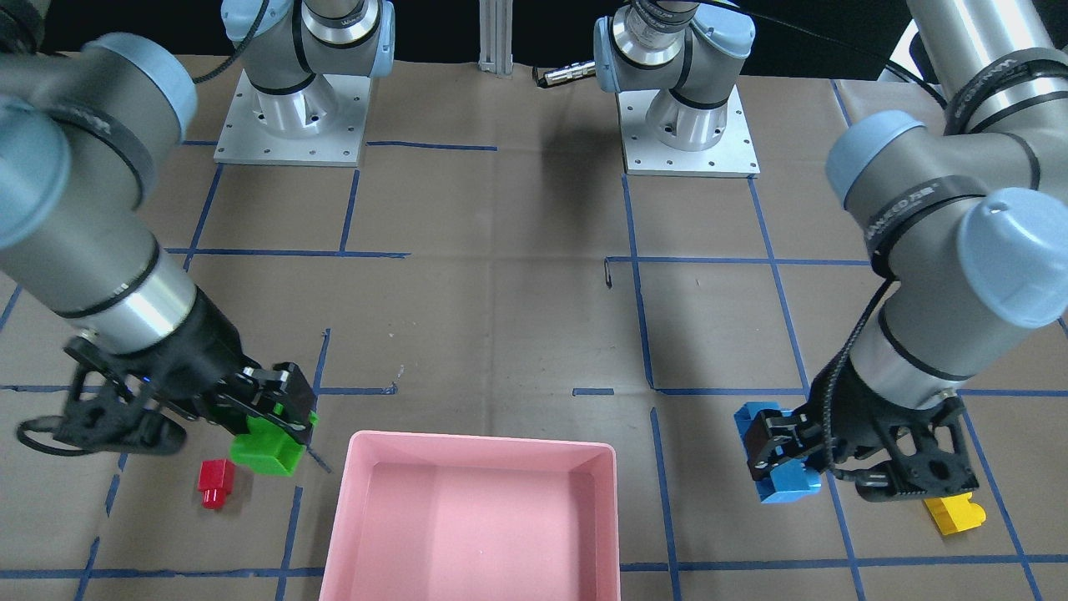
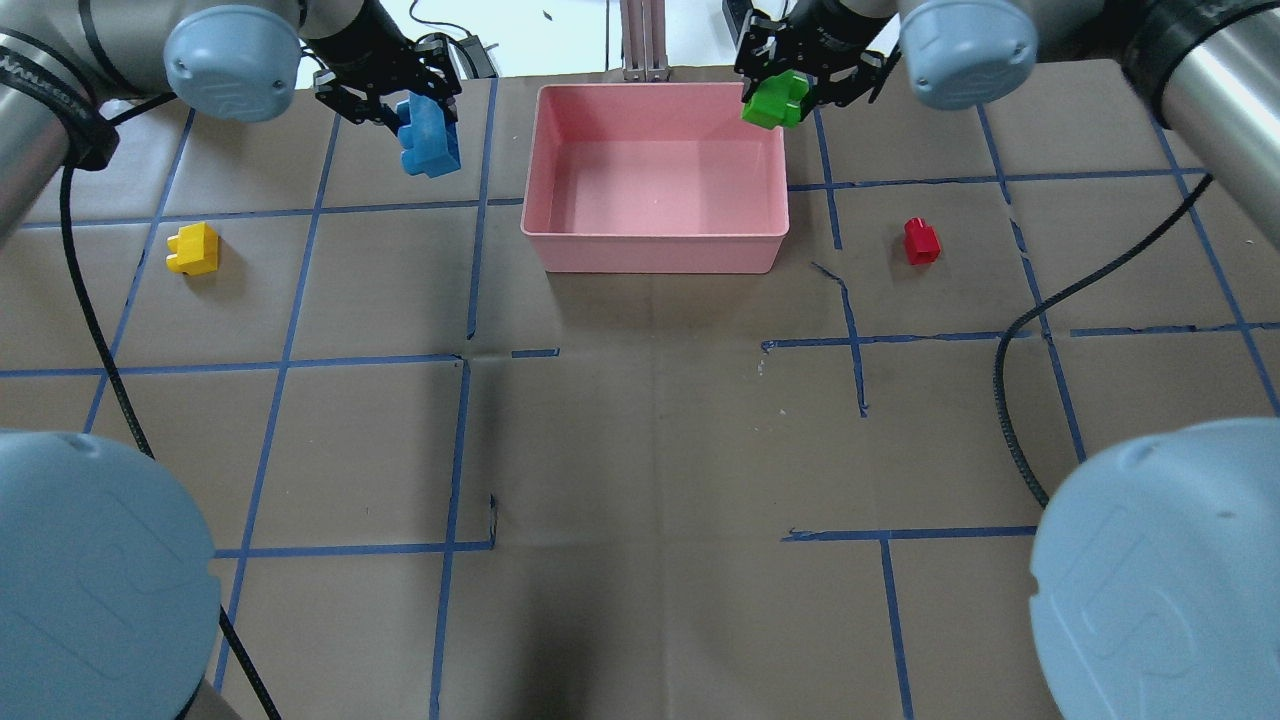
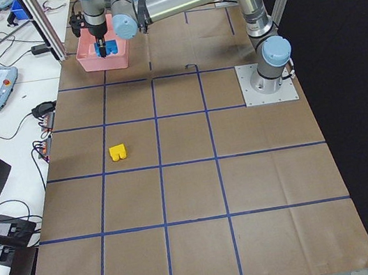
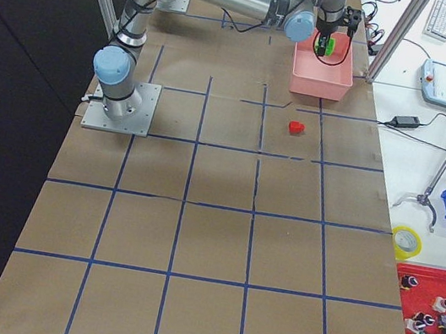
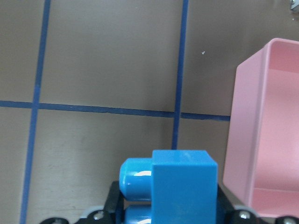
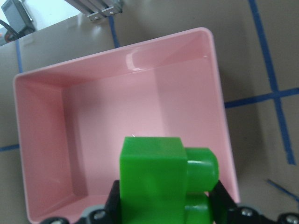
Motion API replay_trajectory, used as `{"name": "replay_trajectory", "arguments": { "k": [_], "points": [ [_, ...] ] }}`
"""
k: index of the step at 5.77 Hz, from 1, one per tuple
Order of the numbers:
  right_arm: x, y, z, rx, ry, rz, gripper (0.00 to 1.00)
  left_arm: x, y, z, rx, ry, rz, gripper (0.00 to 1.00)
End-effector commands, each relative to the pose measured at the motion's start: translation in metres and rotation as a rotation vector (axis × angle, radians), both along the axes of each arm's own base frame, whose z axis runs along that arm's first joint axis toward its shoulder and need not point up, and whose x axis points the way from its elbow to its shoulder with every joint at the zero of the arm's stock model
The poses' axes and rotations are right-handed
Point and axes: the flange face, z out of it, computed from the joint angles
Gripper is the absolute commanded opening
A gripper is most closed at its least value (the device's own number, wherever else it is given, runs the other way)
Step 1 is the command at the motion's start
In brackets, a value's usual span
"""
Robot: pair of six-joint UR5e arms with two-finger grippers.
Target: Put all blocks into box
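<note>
The pink box (image 2: pixel 655 252) stands at the table's far middle and holds nothing; it also shows in the front view (image 1: pixel 480 441). My right gripper (image 2: pixel 778 98) is shut on the green brick (image 2: pixel 772 104), held in the air at the box's far right corner; the right wrist view shows the green brick (image 6: pixel 156 184) by the box's wall (image 6: pixel 223 140). My left gripper (image 2: pixel 428 128) is shut on the blue brick (image 2: pixel 430 140), held above the table left of the box (image 5: pixel 254 130). The yellow brick (image 2: pixel 193 249) lies at the left. The red brick (image 2: pixel 921 241) lies right of the box.
Blue tape lines cross the brown table cover. Both arm bases (image 1: pixel 292 125) stand at the robot's side. A black cable (image 2: pixel 1010 400) hangs over the right half. An aluminium post (image 2: pixel 645 40) rises just beyond the box.
</note>
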Motion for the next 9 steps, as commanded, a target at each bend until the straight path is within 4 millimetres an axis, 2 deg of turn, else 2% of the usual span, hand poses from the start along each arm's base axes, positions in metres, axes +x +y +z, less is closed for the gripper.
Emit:
{"name": "replay_trajectory", "arguments": {
  "k": [1,2,4,5,6,7,8,9],
  "points": [
    [0.049,-0.013,-0.03,0.012,-0.095,-0.098,0.23,-0.085,-0.009,-0.037,-0.008,0.038,0.102,0.3],
    [0.049,-0.012,-0.034,0.016,-0.09,-0.094,0.99,-0.108,-0.01,-0.056,-0.006,0.046,0.113,0.3],
    [0.045,-0.01,-0.031,0.017,-0.076,-0.096,1.0,-0.108,-0.007,-0.057,-0.005,0.048,0.114,0.3],
    [0.021,-0.014,-0.025,-0.006,-0.052,-0.062,1.0,-0.109,-0.008,-0.059,-0.004,0.047,0.115,0.38],
    [-0.03,-0.018,-0.015,-0.001,-0.006,-0.006,1.0,-0.108,-0.01,-0.059,-0.032,0.057,0.113,0.97],
    [-0.081,-0.017,-0.002,-0.001,0.028,0.053,1.0,-0.104,-0.009,-0.058,-0.032,0.059,0.103,0.99],
    [-0.125,-0.013,0.007,0.007,0.095,0.08,1.0,-0.098,-0.012,-0.049,-0.044,0.059,0.103,1.0],
    [-0.149,-0.008,-0.008,0.034,0.177,0.125,1.0,-0.061,-0.018,-0.038,-0.068,0.024,0.011,1.0]
  ]
}}
